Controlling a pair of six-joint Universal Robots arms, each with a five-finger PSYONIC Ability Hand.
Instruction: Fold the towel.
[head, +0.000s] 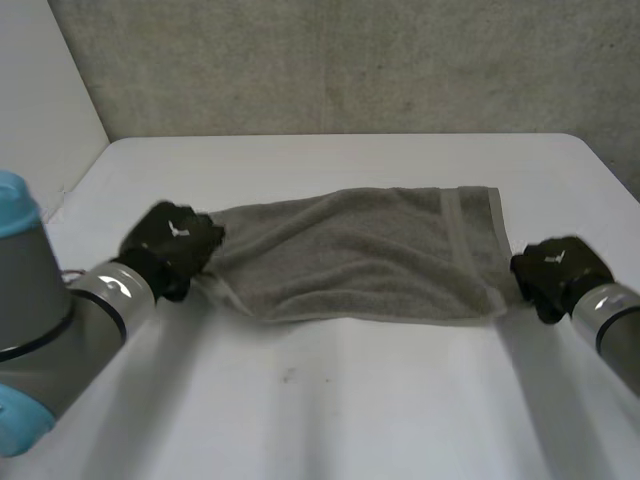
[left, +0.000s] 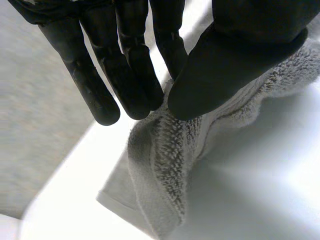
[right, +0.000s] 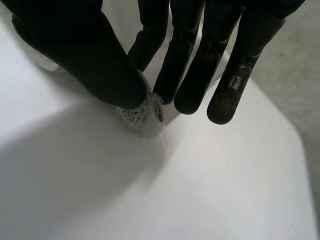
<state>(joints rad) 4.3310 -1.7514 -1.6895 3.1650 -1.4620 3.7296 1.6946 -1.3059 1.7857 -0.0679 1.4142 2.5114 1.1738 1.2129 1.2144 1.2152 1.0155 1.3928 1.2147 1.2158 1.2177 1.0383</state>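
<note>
The towel (head: 370, 255) lay stretched sideways across the middle of the white surface (head: 350, 400), a long grey band with one end at each hand, probably so that both ends could be lifted together for a fold. The left hand (head: 172, 245) was clamped on the towel's left end, its thumb pressing a bunched ridge of cloth against the fingers. The right hand (head: 555, 272) pinched the near right corner between thumb and fingers, a little above the surface.

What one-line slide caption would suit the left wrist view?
Left hand pinching a bunched end of the grey towel on the white table.
</note>
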